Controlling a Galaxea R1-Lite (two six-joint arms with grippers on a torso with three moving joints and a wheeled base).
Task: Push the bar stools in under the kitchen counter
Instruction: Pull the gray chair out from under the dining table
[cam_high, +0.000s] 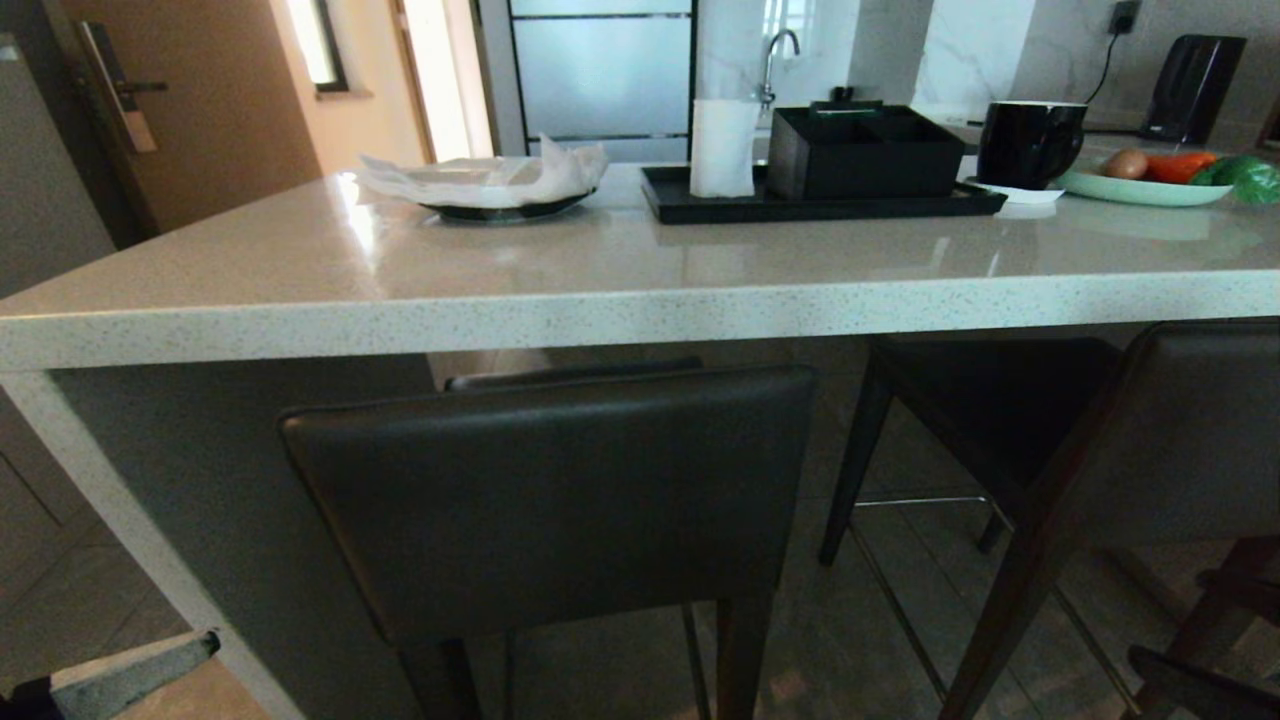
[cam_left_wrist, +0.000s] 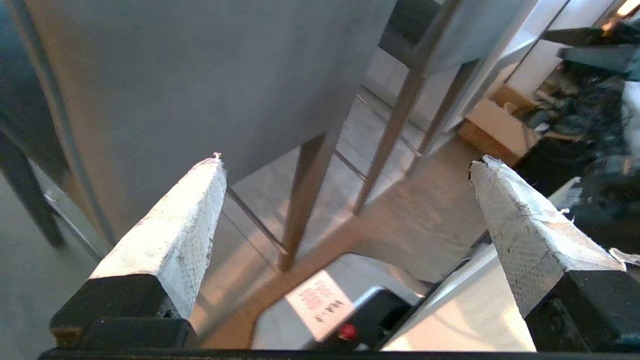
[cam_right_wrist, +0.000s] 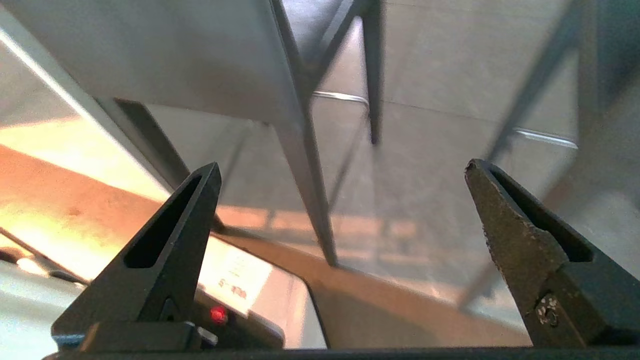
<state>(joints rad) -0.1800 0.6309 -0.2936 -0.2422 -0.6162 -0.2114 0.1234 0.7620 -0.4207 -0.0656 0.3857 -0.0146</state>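
Stools: two observed in the head view. Near stool (cam_high: 550, 500) occupies the lower centre of the frame, its dark padded backrest standing just below and in front of the counter (cam_high: 640, 300) edge, seat partly beneath the slab. Second stool (cam_high: 1100, 440) sits at the right of the frame, turned at an angle, its seat reaching under the counter and a thin metal footrest bar (cam_high: 920, 500) visible between its legs.

Counter top spans the middle of the frame from left to right. On it, upper centre: a black tray (cam_high: 820, 203) carrying a white paper roll (cam_high: 722, 148) and a black box (cam_high: 865, 150). Upper left: a dark dish with crumpled white paper (cam_high: 490, 185). Upper right: a black mug (cam_high: 1030, 142) and a pale green plate of vegetables (cam_high: 1150, 185).

Left gripper (cam_left_wrist: 345, 165): jaws spread wide, holding nothing; white-covered fingers (cam_left_wrist: 175, 230) point toward the stool's grey back panel and legs (one finger also shows in the lower left corner of the head view). Right gripper (cam_right_wrist: 342, 170): jaws spread wide, empty, black fingers (cam_right_wrist: 165, 250) aimed toward a stool leg and tiled floor (cam_right_wrist: 450, 150). Contact with either stool not seen.
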